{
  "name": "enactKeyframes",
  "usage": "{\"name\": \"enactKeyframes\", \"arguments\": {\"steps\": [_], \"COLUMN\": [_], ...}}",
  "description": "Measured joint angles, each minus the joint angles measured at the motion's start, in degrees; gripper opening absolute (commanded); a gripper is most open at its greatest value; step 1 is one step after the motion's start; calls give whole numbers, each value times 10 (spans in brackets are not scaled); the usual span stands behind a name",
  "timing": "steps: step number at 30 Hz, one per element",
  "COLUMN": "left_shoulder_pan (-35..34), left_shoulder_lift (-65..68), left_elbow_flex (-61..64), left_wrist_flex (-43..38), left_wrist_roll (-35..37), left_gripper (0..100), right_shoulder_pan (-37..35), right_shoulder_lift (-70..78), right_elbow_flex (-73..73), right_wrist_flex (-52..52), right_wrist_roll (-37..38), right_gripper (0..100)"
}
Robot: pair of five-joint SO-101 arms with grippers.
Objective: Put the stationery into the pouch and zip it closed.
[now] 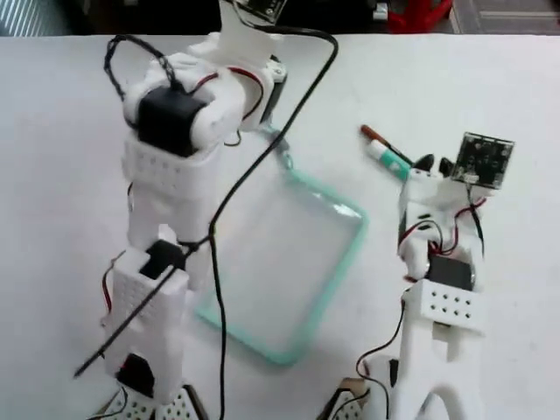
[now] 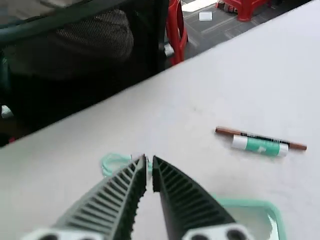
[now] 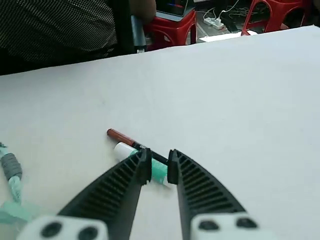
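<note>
Stationery = 2 pcs: 1 brown pencil (image 1: pixel 374 136) w/ a red end, 1 green stick (image 1: pixel 386 157) w/ a white cap. They lie side by side, touching or nearly so, long axes parallel. Both run on a slant across the table (image 1: pixel 70 131), red end and white cap pointing away from the right gripper (image 3: pixel 158 163), the other ends toward it. Both are outside the pouch.

The right gripper is directly over the near end of the green stick. Its jaws are parted a little and a bit of the green body shows in the gap; the stick passes under one finger (image 3: pixel 131 175), so nothing is clasped as far as can be seen. The pencil sits just beyond the tips, at the stick's far side.

Pouch (image 1: pixel 284 254) = 1, clear w/ a mint-green edge, flat on the table and turned cornerwise. One corner points at the left gripper (image 2: pixel 149 167), the opposite corner back toward the arm bases. It lies beside the right gripper, near but apart from the stationery. Can't tell whether the zip is open or closed.

The left gripper is at the pouch's far corner, jaws all but closed w/ only a slit between them and nothing in them. 1 green zip cord (image 2: pixel 113 162) lies just beside its tips; the pouch corner is right under and behind the fingers.
</note>
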Motion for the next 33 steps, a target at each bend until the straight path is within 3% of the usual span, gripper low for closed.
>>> {"name": "enactKeyframes", "arguments": {"steps": [4, 8, 15, 20, 26, 33], "left_shoulder_pan": [2, 26, 60, 11, -70, -90], "left_shoulder_lift": [1, -33, -207, -284, -379, -477], "left_elbow_flex": [140, 260, 510, 726, 954, 1167], "left_wrist_flex": [3, 3, -11, -132, -287, -433], "left_wrist_roll": [-7, -85, -142, -106, -85, -83], "left_gripper": [207, 198, 196, 196, 195, 195], "right_shoulder_pan": [-31, -17, -11, -20, -37, -76], "right_shoulder_lift": [0, -5, -1, 64, 230, 386], "right_elbow_flex": [21, 19, -104, -191, -236, -344], "right_wrist_flex": [-18, 3, 245, 368, 400, 474], "right_wrist_roll": [16, 57, 67, 69, 102, 103], "right_gripper": [60, 60, 60, 59, 59, 59]}}
